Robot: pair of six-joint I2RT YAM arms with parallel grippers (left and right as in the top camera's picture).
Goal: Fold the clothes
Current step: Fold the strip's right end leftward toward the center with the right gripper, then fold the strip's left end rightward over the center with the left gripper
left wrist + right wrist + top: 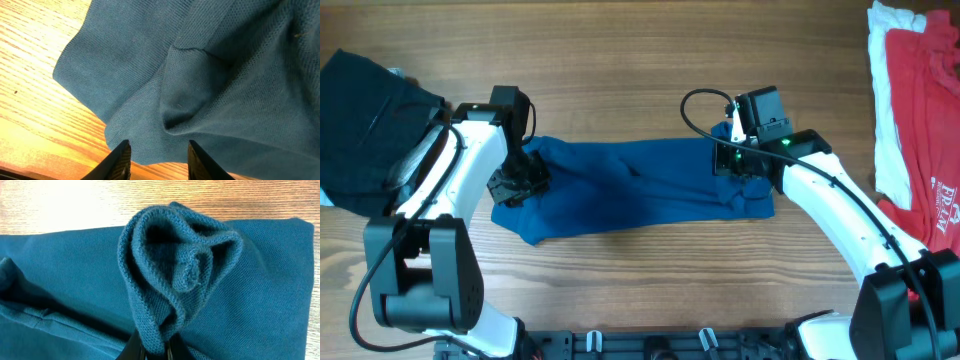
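Blue shirt (630,190) is clamped by R gripper (152,350), L gripper (156,160) held apart; edge should be lifted evenly, w/o bunching.

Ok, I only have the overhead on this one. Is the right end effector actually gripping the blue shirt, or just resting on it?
Observer: Gripping. The right wrist view shows the right end effector shut on a bunched fold of the blue shirt, which is gathered into a roll above the fingers.
Operator: And the left one?
Observer: The left wrist view shows the left end effector open, fingers apart over the shirt's edge, with no cloth pinched.
Operator: Is the cloth flat at that end?
Observer: No. A deep crease with overlapping layers sits just ahead of the fingers.
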